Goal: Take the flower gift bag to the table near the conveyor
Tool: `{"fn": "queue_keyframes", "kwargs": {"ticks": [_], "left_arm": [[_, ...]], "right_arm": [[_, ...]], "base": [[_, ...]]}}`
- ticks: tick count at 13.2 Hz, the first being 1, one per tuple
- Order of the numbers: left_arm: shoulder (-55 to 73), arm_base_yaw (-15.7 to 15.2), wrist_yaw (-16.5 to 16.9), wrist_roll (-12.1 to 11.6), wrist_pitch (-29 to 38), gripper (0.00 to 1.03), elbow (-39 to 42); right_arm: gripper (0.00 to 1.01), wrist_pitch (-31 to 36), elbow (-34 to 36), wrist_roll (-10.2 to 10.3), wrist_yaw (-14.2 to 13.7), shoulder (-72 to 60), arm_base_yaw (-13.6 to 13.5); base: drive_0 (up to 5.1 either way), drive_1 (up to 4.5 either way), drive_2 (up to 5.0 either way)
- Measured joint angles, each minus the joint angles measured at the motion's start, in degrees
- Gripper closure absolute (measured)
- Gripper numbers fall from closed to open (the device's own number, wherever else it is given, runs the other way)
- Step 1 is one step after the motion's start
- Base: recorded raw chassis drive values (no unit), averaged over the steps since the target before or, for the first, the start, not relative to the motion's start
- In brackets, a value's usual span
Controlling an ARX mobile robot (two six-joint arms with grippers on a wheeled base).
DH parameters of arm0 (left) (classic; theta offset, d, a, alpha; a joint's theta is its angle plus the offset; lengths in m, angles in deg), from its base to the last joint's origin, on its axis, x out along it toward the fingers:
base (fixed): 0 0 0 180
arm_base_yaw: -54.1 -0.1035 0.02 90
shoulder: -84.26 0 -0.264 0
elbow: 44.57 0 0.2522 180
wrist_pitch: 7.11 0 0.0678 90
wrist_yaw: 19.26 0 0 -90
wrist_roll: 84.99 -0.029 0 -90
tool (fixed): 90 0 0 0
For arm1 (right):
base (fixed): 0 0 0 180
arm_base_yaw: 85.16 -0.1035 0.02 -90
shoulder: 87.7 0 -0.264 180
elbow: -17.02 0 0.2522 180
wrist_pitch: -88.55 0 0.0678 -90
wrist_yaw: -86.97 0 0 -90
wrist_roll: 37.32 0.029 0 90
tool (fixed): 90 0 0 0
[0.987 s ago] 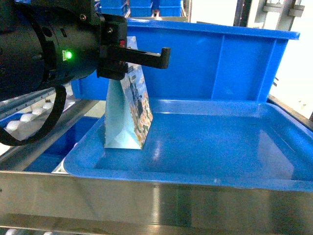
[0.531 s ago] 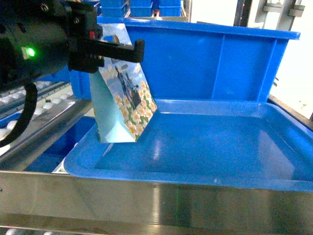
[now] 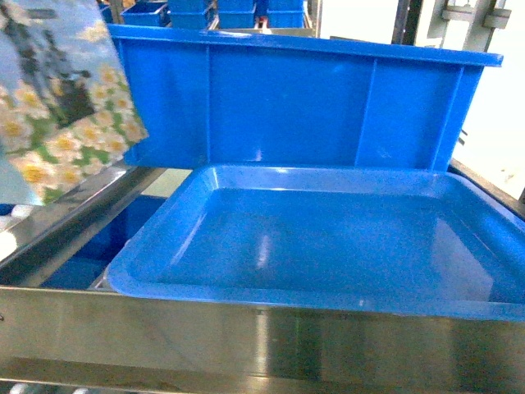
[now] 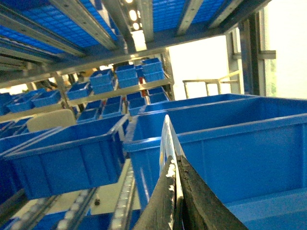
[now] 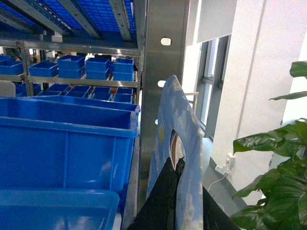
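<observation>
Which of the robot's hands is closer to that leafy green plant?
Right. Its fingers, shut on the flower gift bag, have the plant close beside them. The left fingers hold the flower gift bag among blue bins, no plant in sight.

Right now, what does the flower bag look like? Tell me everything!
The bag is shiny paper printed with white-and-yellow daisies and a dark picture, with a plain pale blue side. It hangs tilted in the air at the upper left, clear of the blue tray. The left fingers pinch its thin top edge; the right fingers grip it too.
</observation>
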Motion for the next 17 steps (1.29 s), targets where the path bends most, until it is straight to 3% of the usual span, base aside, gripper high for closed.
{"fn": "queue_keyframes", "kwargs": {"ticks": [2,5,8,17], "left_arm": [[-4.2,-1.7,0.7,-0.8,-0.9,1.01,2.2],[-18.3,-6.0,1.5,-2.0,-9.3,1.01,8.9],[-26.6,-6.2,2.2,-2.3,-12.9,1.01,10.9],[-26.3,-6.2,2.6,-2.4,-13.0,1.01,10.9]], "right_arm": [[0.99,0.0,0.0,0.0,0.0,0.0,0.0],[0.99,0.0,0.0,0.0,0.0,0.0,0.0],[0.99,0.0,0.0,0.0,0.0,0.0,0.0],[0.99,0.1,0.0,0.0,-0.2,0.0,0.0]], "base": [[0.0,0.00,0.0],[0.0,0.00,0.0],[-1.6,0.81,0.8],[-4.8,1.64,3.4]]}}
